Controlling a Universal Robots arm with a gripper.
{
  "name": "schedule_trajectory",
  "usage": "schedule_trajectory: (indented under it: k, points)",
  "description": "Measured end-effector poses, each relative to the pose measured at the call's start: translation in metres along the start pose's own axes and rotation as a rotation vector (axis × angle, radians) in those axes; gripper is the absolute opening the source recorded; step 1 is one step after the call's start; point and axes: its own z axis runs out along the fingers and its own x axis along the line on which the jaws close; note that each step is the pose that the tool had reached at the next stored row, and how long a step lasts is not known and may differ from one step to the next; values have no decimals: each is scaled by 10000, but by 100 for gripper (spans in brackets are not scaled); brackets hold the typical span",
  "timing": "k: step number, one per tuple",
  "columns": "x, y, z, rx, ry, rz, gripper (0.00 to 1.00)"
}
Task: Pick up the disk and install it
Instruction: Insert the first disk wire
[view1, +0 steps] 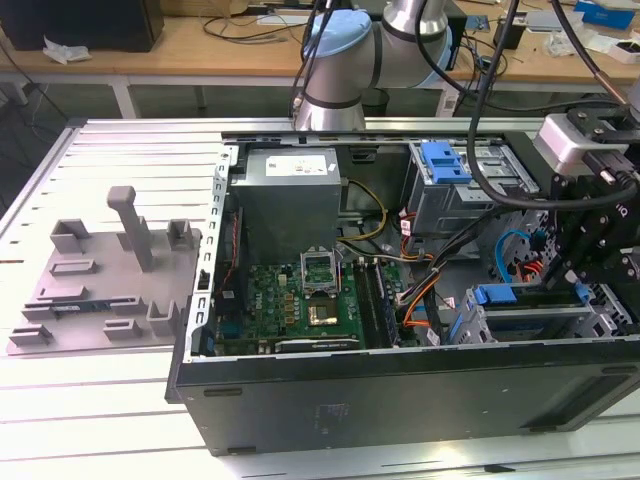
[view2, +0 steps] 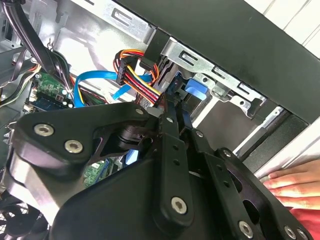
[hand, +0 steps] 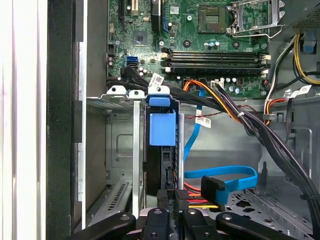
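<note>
Exterior view: the power supply (view1: 285, 205) carries a white label (view1: 300, 165) whose print cannot be read. The disk (view1: 500, 295) stands on edge in the drive cage (view1: 465, 325) at the exterior view's right, with the gripper (view1: 572, 285) just above it.

First wrist view: white tags (hand: 156, 80) hang on the cables (hand: 280, 145), also unreadable. The disk (hand: 162, 129) sits in its slot, in line with the gripper (hand: 172, 202). Whether the gripper is clamped on it cannot be told.

Second wrist view: the gripper (view2: 172, 112) points at the disk (view2: 196, 92). A hand (view2: 292, 185) rests outside the case (view2: 225, 30).
</note>
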Motion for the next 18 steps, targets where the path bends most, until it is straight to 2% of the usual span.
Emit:
schedule_trajectory:
  k: [3,5,8,13,18]
  points:
    - [2,0,3,0,-6,0,18]
    - [3,0,-2,0,-1,-1,30]
    - [3,0,-35,-1,-1,-1,30]
    - [4,-6,-152,0,-2,-1,30]
    - [6,-32,-307,0,-1,0,30]
